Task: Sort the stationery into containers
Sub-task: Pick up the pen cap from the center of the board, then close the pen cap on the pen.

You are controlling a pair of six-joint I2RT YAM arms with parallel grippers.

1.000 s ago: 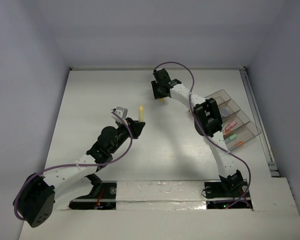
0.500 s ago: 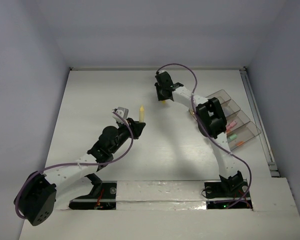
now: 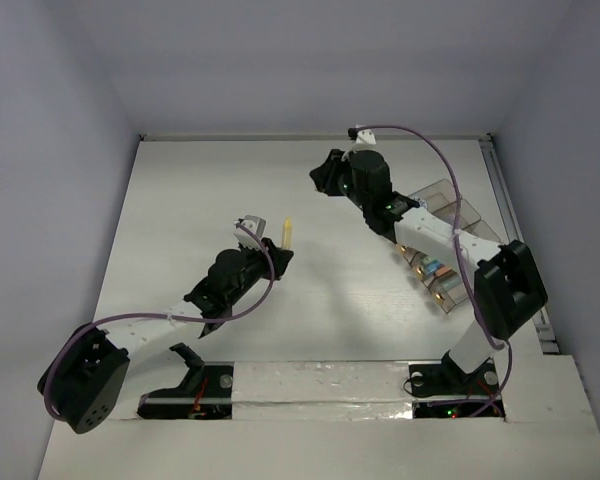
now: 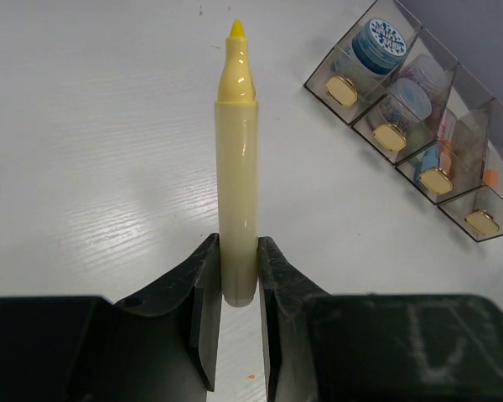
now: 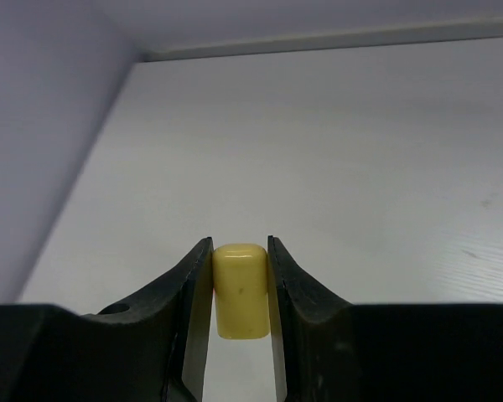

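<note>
Currently my left fingers (image 4: 203, 310) grip a yellow pen (image 4: 237, 184) by its tail, tip pointing away — my right fingers (image 5: 184, 301) pinch a yellow cap (image 5: 240, 289) beyond that tip.

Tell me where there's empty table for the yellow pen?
Bare table lies left of the left gripper, toward the wall, and between both arms. Crowded on the right, where the right arm crosses the organiser tray.
</note>
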